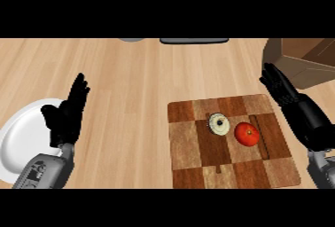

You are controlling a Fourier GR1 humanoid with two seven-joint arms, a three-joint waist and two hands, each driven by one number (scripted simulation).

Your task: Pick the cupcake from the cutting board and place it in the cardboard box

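Running off the right edge and the top right corner: cardboard box [302, 60], only part of its opening and one flap showing. Being cropped at the top edge: a dark flat item [194, 41] and a grey rounded one [131, 39], both too little in view to identify. Lying partly hidden behind the left hand [67, 113] and forearm: white plate [20, 133], its near rim also cut at the left edge. Clear of the cutting board [229, 142], to its right: right hand [285, 91] and forearm.
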